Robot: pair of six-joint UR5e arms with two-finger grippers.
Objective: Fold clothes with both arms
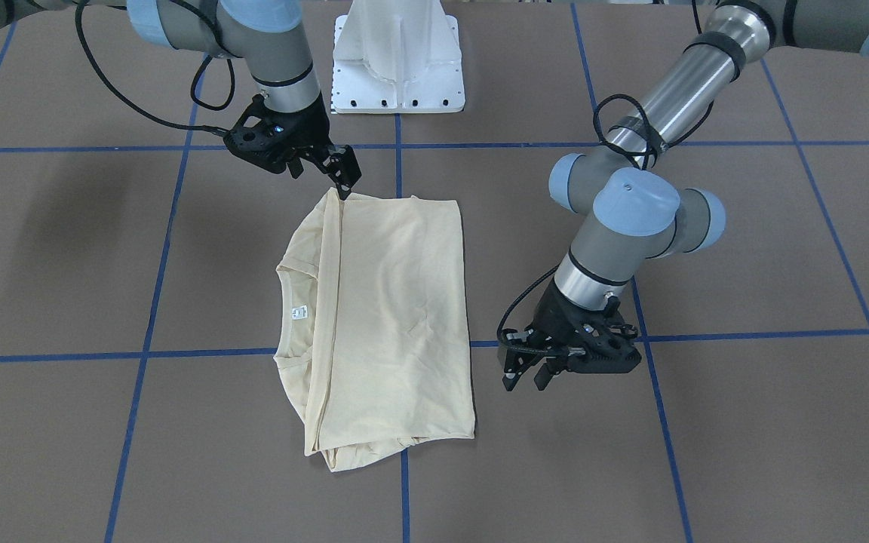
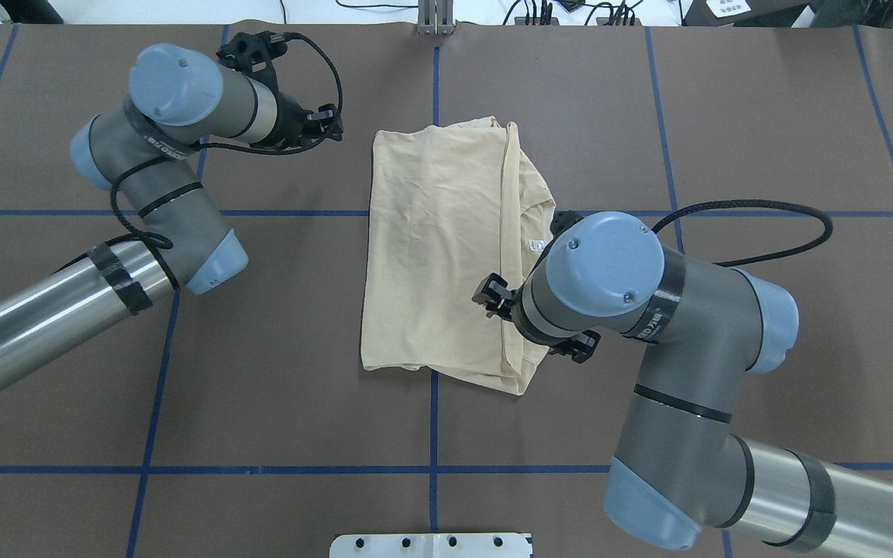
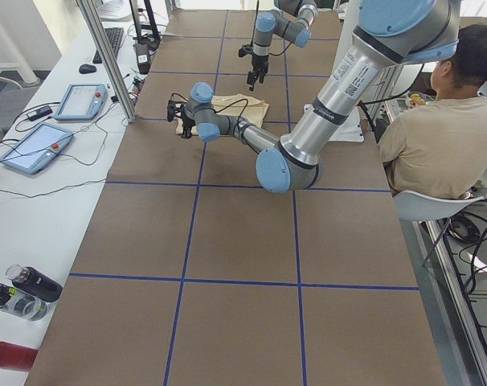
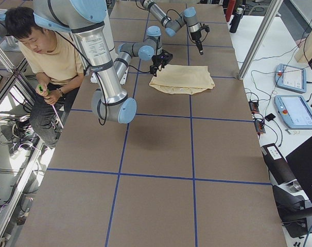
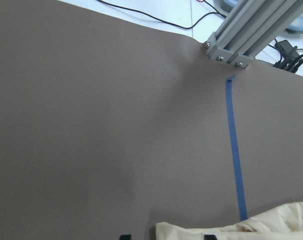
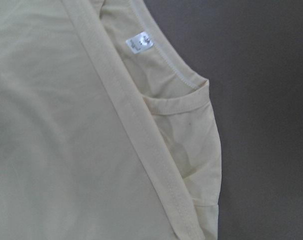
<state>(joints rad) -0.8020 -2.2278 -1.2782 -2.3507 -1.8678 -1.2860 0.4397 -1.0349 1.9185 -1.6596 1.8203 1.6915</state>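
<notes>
The cream-yellow T-shirt (image 1: 397, 317) lies flat on the brown table, folded into a rectangle with its plain side up. Its neck opening and white label (image 1: 299, 311) show along one edge. It also shows in the overhead view (image 2: 439, 248). My left gripper (image 1: 525, 381) is open and empty, low over the table just beside the shirt's far edge; the left wrist view shows that edge (image 5: 271, 225) between its fingertips. My right gripper (image 1: 336, 175) looks open at the shirt's corner nearest the robot. The right wrist view shows the folded hem and label (image 6: 140, 42) close up.
The white pedestal base (image 1: 398, 60) stands at the robot's edge of the table. Blue tape lines (image 1: 404, 143) cross the table. An aluminium post (image 5: 246, 30) stands at the far edge. A seated person (image 4: 48, 56) is beside the robot, and tablets (image 4: 295, 110) lie on the side bench.
</notes>
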